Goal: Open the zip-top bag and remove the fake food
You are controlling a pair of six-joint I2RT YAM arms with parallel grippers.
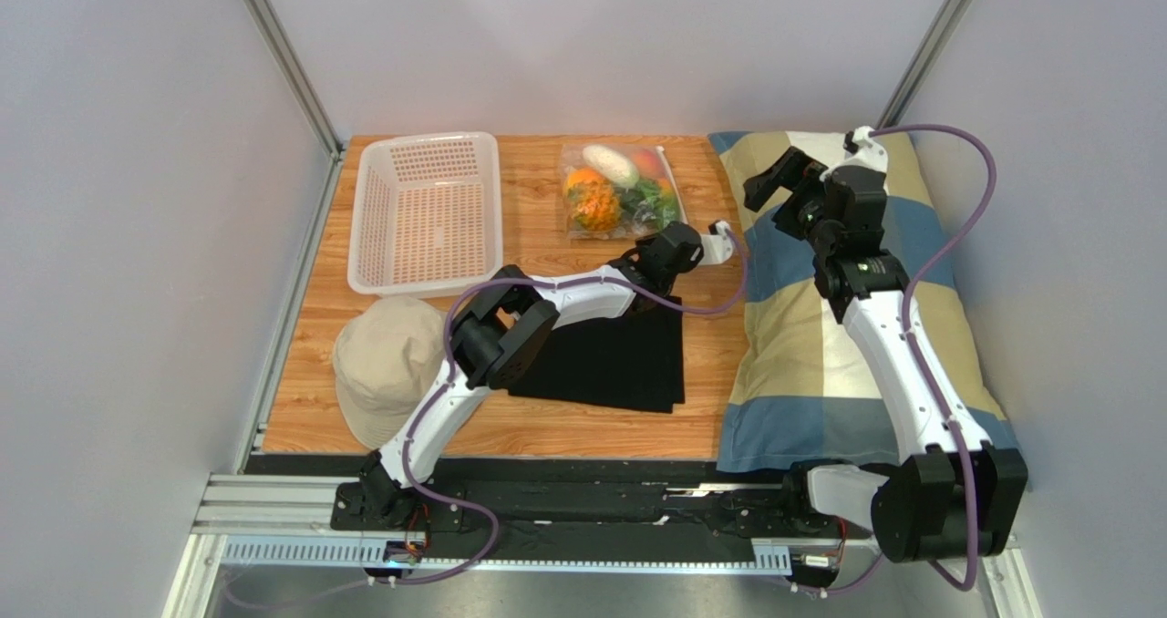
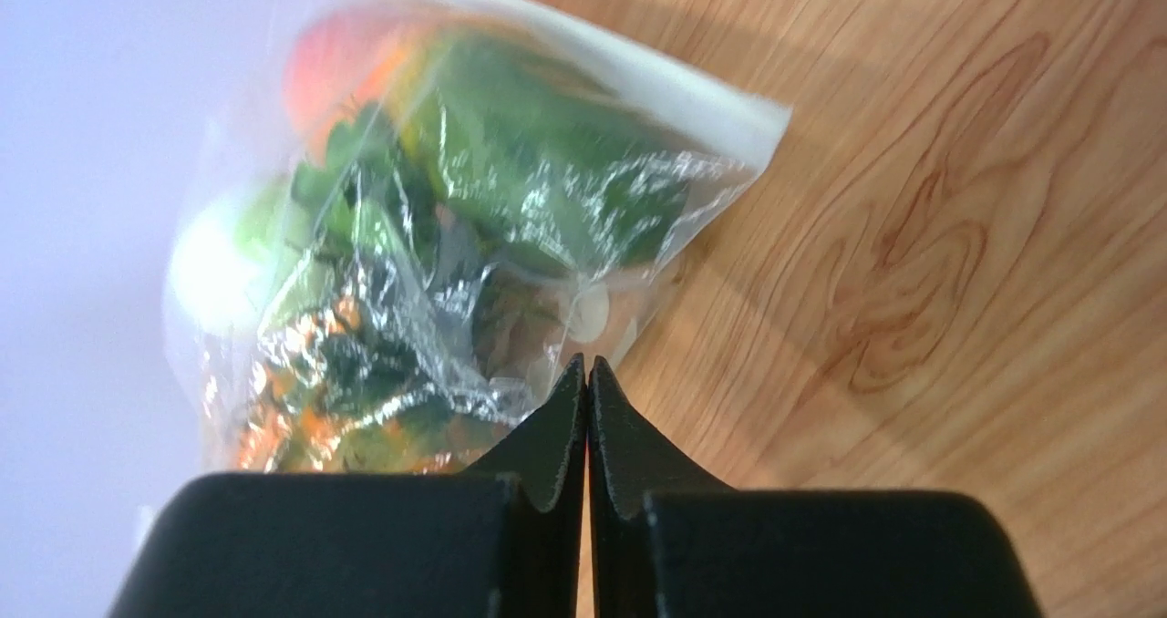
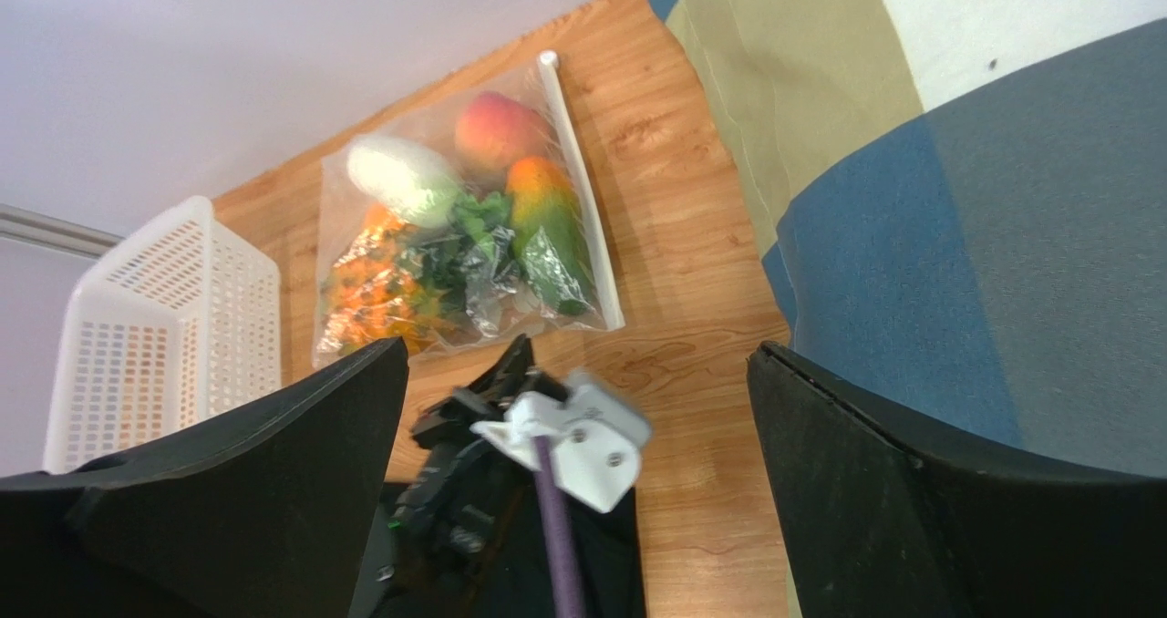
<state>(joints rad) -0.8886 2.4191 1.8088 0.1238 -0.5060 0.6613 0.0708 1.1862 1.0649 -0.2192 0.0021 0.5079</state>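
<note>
The clear zip-top bag (image 1: 619,187) lies flat at the back of the wooden table and looks closed, its white zip strip (image 3: 582,194) along its right side. The fake food is inside: a peach (image 3: 493,126), a white piece (image 3: 404,178), an orange-green mango (image 3: 541,197), a pineapple (image 3: 363,283) and green leaves. My left gripper (image 1: 644,252) is shut, its tips (image 2: 588,367) at the bag's (image 2: 452,235) near edge, with no plastic showing between them. My right gripper (image 1: 767,181) is wide open and empty (image 3: 575,349), above the pillow's left edge to the right of the bag.
A white perforated basket (image 1: 425,215) stands left of the bag. A beige hat (image 1: 388,365) lies at the front left. A folded black cloth (image 1: 617,358) lies under the left arm. A checked pillow (image 1: 849,304) fills the right side.
</note>
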